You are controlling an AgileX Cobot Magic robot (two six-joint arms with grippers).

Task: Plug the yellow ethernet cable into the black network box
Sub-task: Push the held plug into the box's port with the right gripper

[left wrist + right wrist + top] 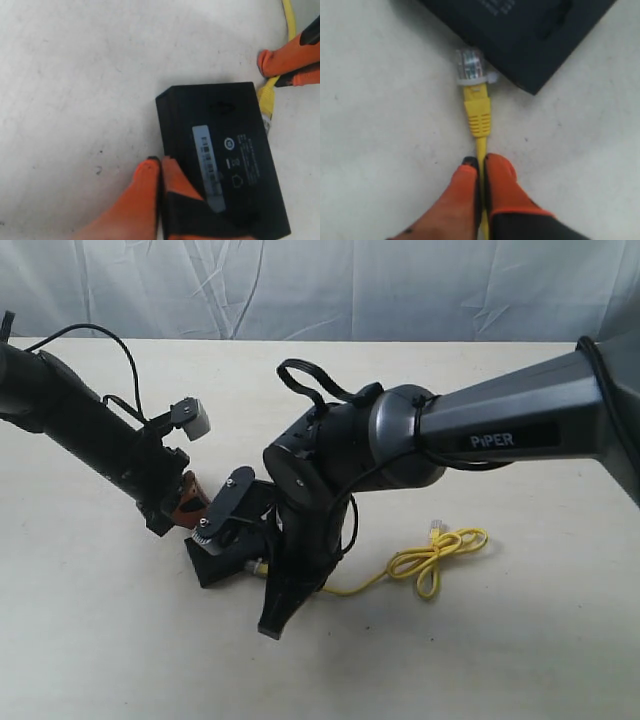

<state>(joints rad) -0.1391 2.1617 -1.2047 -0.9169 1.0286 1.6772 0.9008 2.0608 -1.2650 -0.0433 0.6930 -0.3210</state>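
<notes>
The black network box [220,145] lies flat on the table, pale label strip up, and shows under both arms in the exterior view [212,562]. My left gripper [160,162] is shut with nothing between its fingers. Its orange fingertips rest against the box's long side. My right gripper [481,162] is shut on the yellow ethernet cable [479,117] just behind the yellow boot. The clear plug [470,65] lies on the table, its tip at the box's edge [520,40] near a corner. The cable's bow-like loop [440,552] and its free plug [435,527] lie to the right.
The right arm [480,430] hangs low over the middle of the pale tabletop [100,640] and hides its own fingertips in the exterior view. A crumpled white backdrop [320,280] closes the far edge.
</notes>
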